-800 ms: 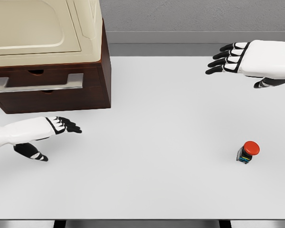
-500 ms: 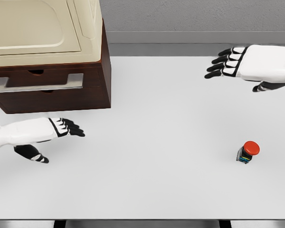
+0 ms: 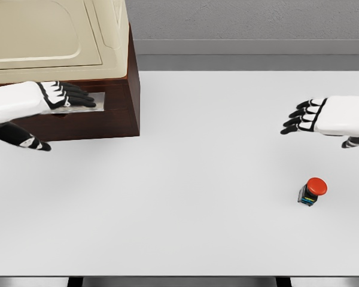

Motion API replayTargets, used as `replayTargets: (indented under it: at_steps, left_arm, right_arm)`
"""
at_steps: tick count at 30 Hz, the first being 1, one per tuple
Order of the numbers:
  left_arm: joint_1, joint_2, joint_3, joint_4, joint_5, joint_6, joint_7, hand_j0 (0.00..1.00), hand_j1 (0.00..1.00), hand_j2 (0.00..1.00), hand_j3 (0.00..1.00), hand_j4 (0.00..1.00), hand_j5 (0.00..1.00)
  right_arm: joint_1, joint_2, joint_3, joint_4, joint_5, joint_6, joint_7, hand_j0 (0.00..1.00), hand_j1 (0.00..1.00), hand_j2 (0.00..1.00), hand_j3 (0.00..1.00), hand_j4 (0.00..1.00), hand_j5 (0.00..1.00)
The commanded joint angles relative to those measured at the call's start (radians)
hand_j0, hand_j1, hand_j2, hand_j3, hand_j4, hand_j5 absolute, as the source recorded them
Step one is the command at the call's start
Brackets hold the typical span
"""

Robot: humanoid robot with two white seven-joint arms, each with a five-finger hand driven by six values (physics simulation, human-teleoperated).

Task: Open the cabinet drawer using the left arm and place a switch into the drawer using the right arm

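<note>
Cabinet drawer [image 3: 116, 107], shut, in the dark wooden cabinet [image 3: 133, 78] at the table's [image 3: 197, 131] far left corner, under a cream top [image 3: 48, 36]. We see the left hand [image 3: 33, 98] lying across the drawer front, its black fingers [image 3: 78, 95] extended over the metal handle [image 3: 99, 101]; we cannot tell whether they grip it. The switch [image 3: 312, 191], red-capped on a dark base, stands upright on the white table at right. The right hand [image 3: 332, 116] hovers beyond the switch, fingers loosely extended, holding nothing.
</note>
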Motion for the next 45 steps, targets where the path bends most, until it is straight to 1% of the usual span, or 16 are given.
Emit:
replayTargets:
  at_steps: [1, 3, 6, 9, 10, 11, 12, 14, 18, 20, 22, 24, 30, 32, 36, 45]
  left_arm:
    - [-0.002, 0.026, -0.093, 0.012, 0.025, 0.0, 0.004, 1.0, 1.0, 1.0, 1.0, 1.0, 1.0]
    - [-0.023, 0.027, -0.132, 0.013, 0.019, 0.0, 0.004, 1.0, 1.0, 1.0, 1.0, 1.0, 1.0]
    - [-0.032, 0.047, -0.137, 0.007, -0.013, 0.0, -0.001, 1.0, 1.0, 1.0, 1.0, 1.0, 1.0]
    - [-0.038, 0.076, -0.14, -0.007, -0.004, 0.0, -0.019, 1.0, 1.0, 1.0, 1.0, 1.0, 1.0]
    - [-0.038, 0.083, -0.149, -0.008, 0.046, 0.0, -0.03, 1.0, 1.0, 1.0, 1.0, 1.0, 1.0]
    - [-0.043, 0.101, -0.205, -0.008, 0.175, 0.0, -0.033, 1.0, 1.0, 1.0, 1.0, 1.0, 1.0]
    - [-0.049, 0.122, -0.241, -0.008, 0.241, 0.0, -0.033, 1.0, 1.0, 1.0, 1.0, 1.0, 1.0]
    - [-0.063, 0.127, -0.252, -0.008, 0.258, 0.0, -0.033, 1.0, 1.0, 1.0, 1.0, 1.0, 1.0]
    - [-0.083, 0.124, -0.252, -0.008, 0.317, 0.0, -0.036, 1.0, 1.0, 1.0, 1.0, 1.0, 1.0]
    - [-0.115, 0.121, -0.252, -0.008, 0.317, 0.102, -0.112, 1.0, 1.0, 1.0, 1.0, 1.0, 1.0]
    - [-0.133, 0.115, -0.252, -0.008, 0.32, 0.153, -0.121, 1.0, 1.0, 1.0, 1.0, 1.0, 1.0]
    - [-0.143, 0.106, -0.284, -0.008, 0.35, 0.156, -0.112, 1.0, 1.0, 1.0, 1.0, 1.0, 1.0]
    - [-0.15, 0.106, -0.292, -0.005, 0.363, 0.262, -0.102, 1.0, 1.0, 1.0, 1.0, 1.0, 1.0]
    - [-0.15, 0.107, -0.301, -0.005, 0.358, 0.297, -0.021, 1.0, 1.0, 1.0, 1.0, 1.0, 1.0]
    - [-0.152, 0.107, -0.303, -0.004, 0.35, 0.355, -0.02, 1.0, 1.0, 1.0, 1.0, 1.0, 1.0]
    - [-0.149, 0.109, -0.347, 0.003, 0.329, 0.363, -0.021, 1.0, 1.0, 1.0, 1.0, 1.0, 1.0]
  right_arm:
    - [0.0, -0.007, 0.001, 0.0, 0.01, 0.003, 0.0, 1.0, 1.0, 1.0, 1.0, 1.0, 1.0]
    - [0.0, -0.008, 0.0, 0.003, 0.01, 0.003, 0.0, 1.0, 1.0, 1.0, 1.0, 1.0, 1.0]
    - [-0.002, -0.023, -0.019, 0.004, 0.01, 0.003, 0.0, 1.0, 1.0, 1.0, 1.0, 1.0, 1.0]
    - [-0.008, -0.013, -0.04, 0.013, 0.01, 0.003, 0.0, 1.0, 1.0, 1.0, 1.0, 1.0, 1.0]
    - [0.005, -0.017, -0.077, 0.013, 0.01, 0.003, 0.0, 1.0, 1.0, 1.0, 1.0, 1.0, 1.0]
    - [0.02, -0.023, -0.085, 0.013, 0.008, 0.003, 0.0, 1.0, 1.0, 1.0, 1.0, 1.0, 1.0]
    - [0.023, -0.023, -0.085, 0.013, 0.008, 0.003, 0.0, 1.0, 1.0, 1.0, 1.0, 1.0, 1.0]
    - [0.048, -0.017, -0.074, 0.012, 0.01, 0.003, 0.0, 1.0, 1.0, 1.0, 1.0, 1.0, 1.0]
    - [0.032, -0.023, 0.007, 0.0, 0.012, 0.003, 0.0, 1.0, 1.0, 1.0, 1.0, 1.0, 1.0]
    - [0.032, -0.023, 0.018, -0.002, 0.012, 0.003, 0.0, 1.0, 1.0, 1.0, 1.0, 1.0, 1.0]
    - [0.026, -0.023, 0.049, -0.002, 0.012, 0.003, 0.0, 1.0, 1.0, 1.0, 1.0, 1.0, 1.0]
    - [0.02, -0.023, 0.084, -0.003, 0.012, 0.003, 0.0, 1.0, 1.0, 1.0, 1.0, 1.0, 1.0]
    - [-0.009, -0.027, 0.17, -0.003, 0.013, 0.003, 0.0, 1.0, 1.0, 1.0, 1.0, 1.0, 1.0]
    - [-0.009, -0.027, 0.184, -0.003, 0.013, 0.003, 0.0, 1.0, 1.0, 1.0, 1.0, 1.0, 1.0]
    - [-0.009, -0.053, 0.199, -0.003, 0.013, 0.003, 0.0, 1.0, 1.0, 1.0, 1.0, 1.0, 1.0]
    - [-0.014, -0.042, 0.245, -0.005, 0.013, 0.003, 0.0, 1.0, 1.0, 1.0, 1.0, 1.0, 1.0]
